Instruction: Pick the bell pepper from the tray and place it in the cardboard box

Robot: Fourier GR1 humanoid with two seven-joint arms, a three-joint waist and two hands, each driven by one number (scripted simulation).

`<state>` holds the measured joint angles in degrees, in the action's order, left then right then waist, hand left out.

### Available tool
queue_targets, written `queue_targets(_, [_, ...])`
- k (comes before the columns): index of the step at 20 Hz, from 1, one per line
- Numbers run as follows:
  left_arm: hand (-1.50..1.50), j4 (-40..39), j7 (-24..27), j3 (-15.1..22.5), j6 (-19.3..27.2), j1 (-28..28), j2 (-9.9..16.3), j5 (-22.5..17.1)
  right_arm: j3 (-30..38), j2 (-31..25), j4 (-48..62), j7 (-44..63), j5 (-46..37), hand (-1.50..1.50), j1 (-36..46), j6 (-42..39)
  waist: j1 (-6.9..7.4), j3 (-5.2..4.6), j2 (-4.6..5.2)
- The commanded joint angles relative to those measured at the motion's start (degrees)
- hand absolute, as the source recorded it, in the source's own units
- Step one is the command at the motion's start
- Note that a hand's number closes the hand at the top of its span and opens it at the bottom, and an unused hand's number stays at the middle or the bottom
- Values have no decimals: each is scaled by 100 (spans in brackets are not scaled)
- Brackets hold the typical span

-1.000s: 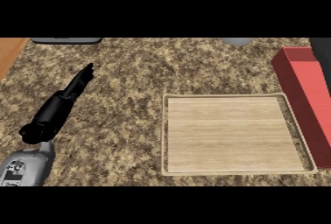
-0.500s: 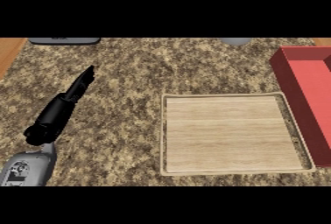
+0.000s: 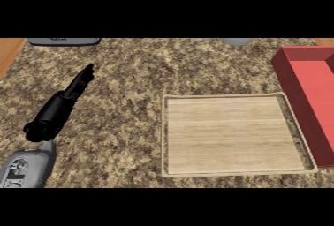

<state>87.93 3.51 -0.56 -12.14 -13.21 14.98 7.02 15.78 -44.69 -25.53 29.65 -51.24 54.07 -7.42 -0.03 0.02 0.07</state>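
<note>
A light wooden tray [image 3: 231, 134] lies on the speckled counter, right of centre, and nothing shows on it. A red box [image 3: 310, 90] stands along the right edge, its right side cut off by the view. No bell pepper shows anywhere. My left hand [image 3: 60, 108] stretches up from the lower left over the counter, well left of the tray, open with straight fingers that hold nothing. My right hand is out of view.
A dark grey object [image 3: 64, 41] sits at the counter's far left edge and a small grey object [image 3: 236, 41] at the far edge, right of centre. A strip of wooden surface [image 3: 9, 50] shows at the upper left.
The view has shifted slightly: tray and red box sit a little to the left in the picture. My left hand has stayed in place.
</note>
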Motion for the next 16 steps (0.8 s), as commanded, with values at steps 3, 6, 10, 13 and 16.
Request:
queue_targets(3, [0,-79,233,32,60,227,-136,83,248,-116,-108,-584,554,-150,-230,-1095,-11,-4,-21])
queue_targets(6, [0,297,-133,51,37,129,-137,64,355,3,-353,-1060,746,-150,-396,-834,11,0,-16])
queue_targets(10, [0,385,-135,5,-46,264,-65,-8,1024,-39,-696,-1819,1234,-150,-544,427,29,15,-17])
queue_targets(13, [0,158,-117,-60,-33,166,-58,-21,1996,124,-999,-1993,2121,-150,-111,1097,-109,28,-58])
queue_targets(16, [0,61,89,-94,-3,200,-42,28,2764,168,-1016,-2105,2733,-150,-197,1623,-127,19,-16])
